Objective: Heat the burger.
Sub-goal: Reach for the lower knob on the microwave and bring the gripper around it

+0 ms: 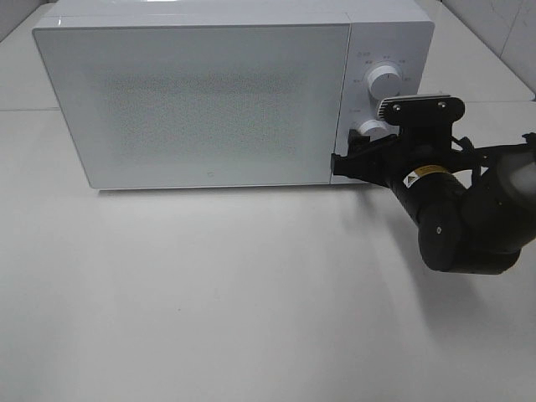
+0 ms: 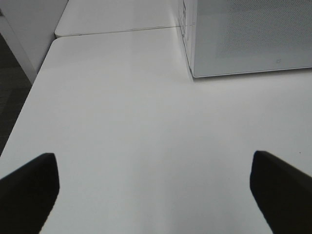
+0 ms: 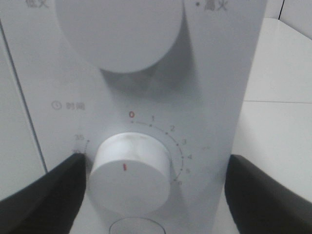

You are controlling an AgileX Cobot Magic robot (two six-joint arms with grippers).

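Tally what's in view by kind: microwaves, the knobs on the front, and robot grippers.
Microwave: 1
Knobs: 2 (upper knob, lower knob)
Grippers: 2 (left gripper, right gripper)
Total: 5

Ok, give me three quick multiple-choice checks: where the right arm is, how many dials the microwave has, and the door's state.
1. The right gripper is at: A the lower dial; B a plate; C a drawer.
2. Dials on the microwave: A one; B two; C three.
3. The door is: A shut; B ajar; C wide open.
Answers: 1 A, its fingers flank that dial without closing on it; 2 B, an upper dial sits above the lower one; 3 A, the door lies flush with the front.
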